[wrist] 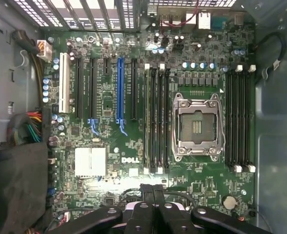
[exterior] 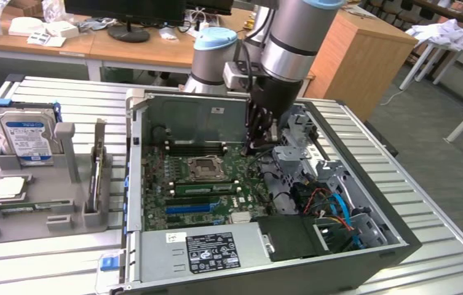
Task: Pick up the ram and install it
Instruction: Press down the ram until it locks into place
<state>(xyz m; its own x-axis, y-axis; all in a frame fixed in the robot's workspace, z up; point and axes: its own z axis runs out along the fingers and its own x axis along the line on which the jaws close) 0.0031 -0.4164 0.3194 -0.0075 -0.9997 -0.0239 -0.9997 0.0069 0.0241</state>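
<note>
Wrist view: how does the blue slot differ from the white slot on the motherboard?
Colour: the blue slot is bright blue, the white slot plain white. Width: the white slot looks broader, the blue slot slimmer. Place: the white slot sits at the edge of the motherboard, while the blue slot lies among black slots, nearer the processor socket. Both are empty and run parallel.
</note>
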